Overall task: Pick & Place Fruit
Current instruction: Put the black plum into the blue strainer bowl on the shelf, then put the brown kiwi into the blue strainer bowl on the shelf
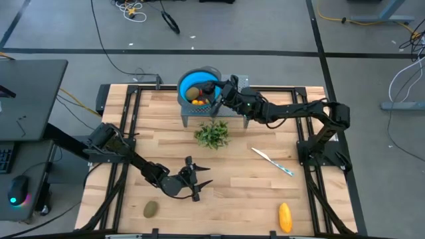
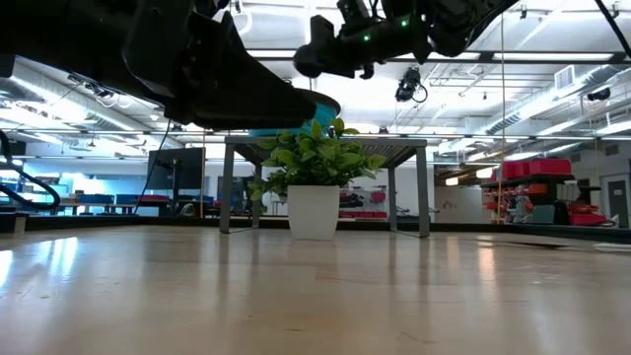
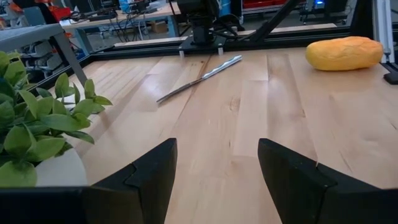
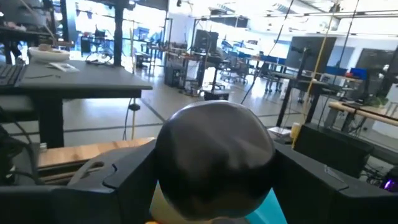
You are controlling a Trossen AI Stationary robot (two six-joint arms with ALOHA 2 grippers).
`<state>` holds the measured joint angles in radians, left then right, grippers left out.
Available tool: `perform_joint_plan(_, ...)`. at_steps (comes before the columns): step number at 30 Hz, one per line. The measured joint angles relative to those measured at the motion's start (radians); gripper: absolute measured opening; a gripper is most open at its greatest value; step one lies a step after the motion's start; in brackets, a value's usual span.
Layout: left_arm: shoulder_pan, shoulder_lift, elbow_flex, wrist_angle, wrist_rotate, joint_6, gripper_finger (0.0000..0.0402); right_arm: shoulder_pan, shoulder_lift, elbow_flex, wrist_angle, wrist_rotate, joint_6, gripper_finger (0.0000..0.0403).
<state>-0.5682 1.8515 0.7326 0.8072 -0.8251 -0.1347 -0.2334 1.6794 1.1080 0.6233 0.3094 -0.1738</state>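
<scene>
A blue bowl (image 1: 188, 78) stands on a grey rack at the table's far middle, with an olive oval (image 1: 192, 93) and orange pieces (image 1: 198, 101) in it. My right gripper (image 1: 212, 89) reaches over the bowl from the right, shut on the black ball (image 4: 214, 152). My left gripper (image 1: 199, 180) hovers open over bare wood at the near middle of the table, touching nothing. A second olive oval (image 1: 151, 209) lies near the near-left corner. The yellow oblong (image 1: 285, 217) lies near the near-right corner and also shows in the left wrist view (image 3: 344, 53). My right gripper pinches the black ball (image 4: 217, 134) between its two fingers, one on each side of it. The fingers come in level from the table's right. The ball is over the blue bowl's inside (image 4: 275, 208); whether it touches the fruit beneath cannot be told.
A leafy plant in a white pot (image 1: 212, 134) stands in front of the rack, between the two grippers. A thin white knife with a blue handle (image 1: 272, 161) lies right of centre. Black frame rails run along the table's edges. Bare wood lies along the near side.
</scene>
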Motion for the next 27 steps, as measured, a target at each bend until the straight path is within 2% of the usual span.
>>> perform_joint_plan(6, 0.001, 0.000, 0.000, -0.006, 0.000, -0.003, 0.0233, -0.025, 0.013, 0.000, 0.028, -0.081, -0.011, 0.0313)
perform_joint_plan(13, 0.001, 0.000, 0.000, -0.012, 0.007, -0.007, 0.0233, -0.030, 0.017, 0.001, 0.002, -0.077, 0.000, 0.0354)
perform_joint_plan(23, 0.001, 0.000, 0.000, -0.018, 0.007, -0.010, 0.0233, 0.028, -0.028, 0.000, -0.005, -0.076, -0.017, 0.0359)
perform_joint_plan(27, 0.001, 0.000, 0.000, -0.033, 0.007, -0.017, 0.0233, 0.097, -0.089, 0.000, -0.167, -0.076, -0.004, 0.0359)
